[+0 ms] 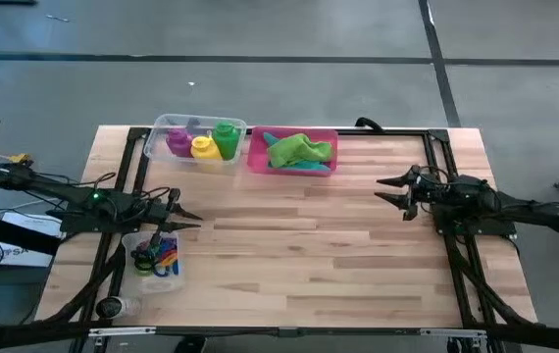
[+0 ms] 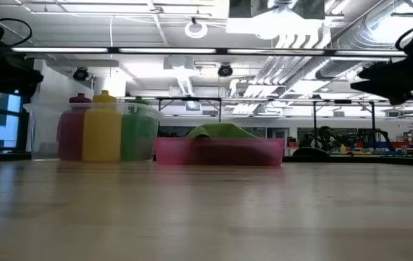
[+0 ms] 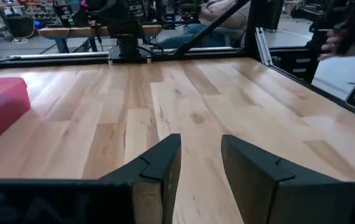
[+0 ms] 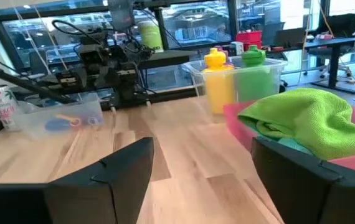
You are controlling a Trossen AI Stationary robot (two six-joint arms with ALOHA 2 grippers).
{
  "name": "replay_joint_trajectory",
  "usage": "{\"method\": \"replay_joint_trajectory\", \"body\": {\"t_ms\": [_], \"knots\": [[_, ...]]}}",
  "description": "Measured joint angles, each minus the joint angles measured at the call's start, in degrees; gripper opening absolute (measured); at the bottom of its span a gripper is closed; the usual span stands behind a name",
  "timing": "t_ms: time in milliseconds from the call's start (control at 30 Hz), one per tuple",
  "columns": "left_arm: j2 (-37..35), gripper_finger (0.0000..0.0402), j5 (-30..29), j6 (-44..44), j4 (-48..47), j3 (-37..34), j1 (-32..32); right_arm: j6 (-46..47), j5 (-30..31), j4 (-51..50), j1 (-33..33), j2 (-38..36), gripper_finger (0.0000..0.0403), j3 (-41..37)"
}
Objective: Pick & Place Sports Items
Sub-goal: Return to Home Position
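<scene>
Teal cloth [image 1: 306, 168] mostly hidden under green cloth [image 1: 299, 149], left gripper [image 1: 193, 214] slightly parted, right gripper [image 1: 380, 190] wide, both empty

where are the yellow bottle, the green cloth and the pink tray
yellow bottle [image 1: 202, 147], high view, on its top
green cloth [image 1: 299, 149], high view, middle of its folds
pink tray [image 1: 256, 157], high view, on its left wall

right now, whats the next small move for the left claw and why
Probably draw the left claw back and up toward its rest pose. It is open and holds nothing, hovering beside the clear tub where the coloured rings lie; the bottles stand in the far tub and the green cloth lies in the pink tray, so no item seems left to pick.
</scene>
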Motion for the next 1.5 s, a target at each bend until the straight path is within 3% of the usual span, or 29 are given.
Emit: {"method": "replay_joint_trajectory", "body": {"t_ms": [1500], "knots": [[0.0, 0.0093, 0.0, -1.4, 0.0, -0.1, 0.0, 0.0, -0.2, -0.1, 0.0, 0.0, 0.0215, 0.0]]}}
